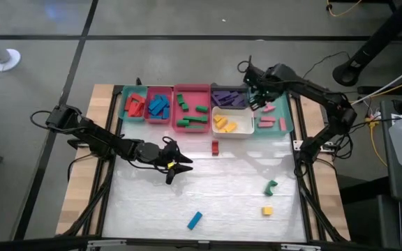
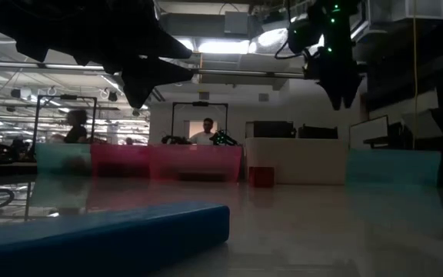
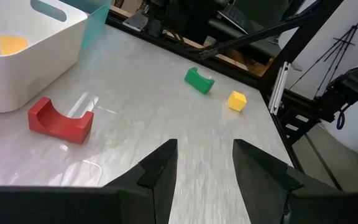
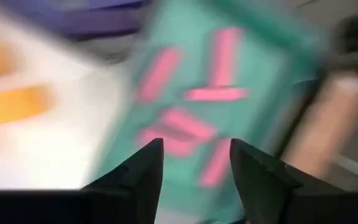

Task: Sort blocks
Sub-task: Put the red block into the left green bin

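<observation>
The left gripper [image 1: 175, 167], fingers apart and empty, is well above the table, left of the red block [image 1: 215, 147]; the right gripper [image 1: 262, 100], likewise open, hangs over pink blocks [image 1: 266, 123].

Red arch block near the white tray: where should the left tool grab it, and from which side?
My judgement: grip the red arch block across its two long flat faces at mid-length, coming straight down from above. It lies alone on the table with its curved notch upward, so end-to-end holds meet the raised horns. The left tool is open and empty, well above the table to its left.
</observation>
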